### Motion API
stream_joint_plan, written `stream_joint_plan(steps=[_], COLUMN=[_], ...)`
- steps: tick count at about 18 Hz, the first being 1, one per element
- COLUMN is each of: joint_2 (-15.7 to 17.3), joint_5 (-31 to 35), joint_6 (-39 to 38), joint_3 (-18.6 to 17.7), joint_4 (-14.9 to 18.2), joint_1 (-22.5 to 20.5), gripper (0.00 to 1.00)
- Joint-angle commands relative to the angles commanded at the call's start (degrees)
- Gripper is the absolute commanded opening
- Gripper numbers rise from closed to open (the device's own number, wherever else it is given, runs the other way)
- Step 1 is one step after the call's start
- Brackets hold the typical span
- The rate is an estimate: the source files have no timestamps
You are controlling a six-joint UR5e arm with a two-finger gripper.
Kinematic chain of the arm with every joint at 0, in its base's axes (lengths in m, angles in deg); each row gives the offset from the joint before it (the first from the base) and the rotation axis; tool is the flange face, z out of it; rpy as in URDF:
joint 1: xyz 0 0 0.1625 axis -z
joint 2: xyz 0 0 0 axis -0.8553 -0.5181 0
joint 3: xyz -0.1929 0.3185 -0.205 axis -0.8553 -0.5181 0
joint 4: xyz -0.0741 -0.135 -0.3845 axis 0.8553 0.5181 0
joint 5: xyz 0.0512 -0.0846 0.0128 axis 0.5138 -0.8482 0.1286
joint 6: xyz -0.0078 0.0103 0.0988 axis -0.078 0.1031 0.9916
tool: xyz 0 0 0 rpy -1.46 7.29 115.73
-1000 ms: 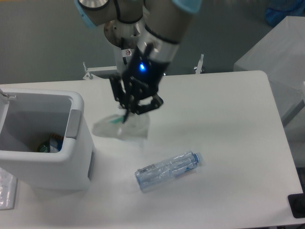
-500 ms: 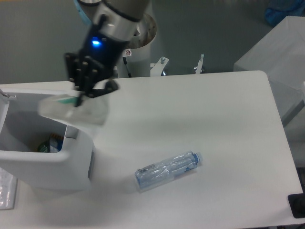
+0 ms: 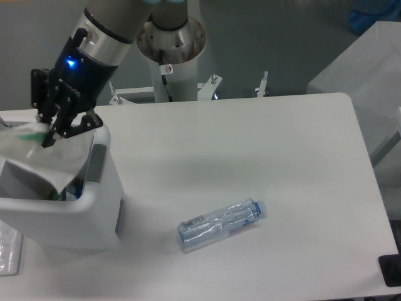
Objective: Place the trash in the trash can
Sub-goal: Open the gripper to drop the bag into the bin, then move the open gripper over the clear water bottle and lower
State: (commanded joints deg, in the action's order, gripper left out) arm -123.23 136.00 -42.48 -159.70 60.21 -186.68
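Tool releases the wrapper (green bit showing) over the trash can; bottle lies apart

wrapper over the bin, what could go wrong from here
The wrapper is being let go by the pincer over the trash can opening; being light film, it may cling to the fingers or drape over the rim as it falls. The bottle lies flat on the table and may roll when gripped.

The white table carried the trash can at its left; the crushed bottle lay well apart
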Motion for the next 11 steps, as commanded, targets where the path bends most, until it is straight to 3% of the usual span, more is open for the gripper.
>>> stream_joint_plan(steps=[5, 7, 11], joint_2=[-0.52, -1.49, -9.13], joint_5=[0.0, -0.09, 0.7], joint_6=[-0.18, 0.09, 0.17], joint_3=[0.26, 0.61, 3.6], joint_4=[-0.35, -1.05, -2.2], joint_1=[-1.22, -5.69, -10.62], gripper=[1.0, 1.0, 1.0])
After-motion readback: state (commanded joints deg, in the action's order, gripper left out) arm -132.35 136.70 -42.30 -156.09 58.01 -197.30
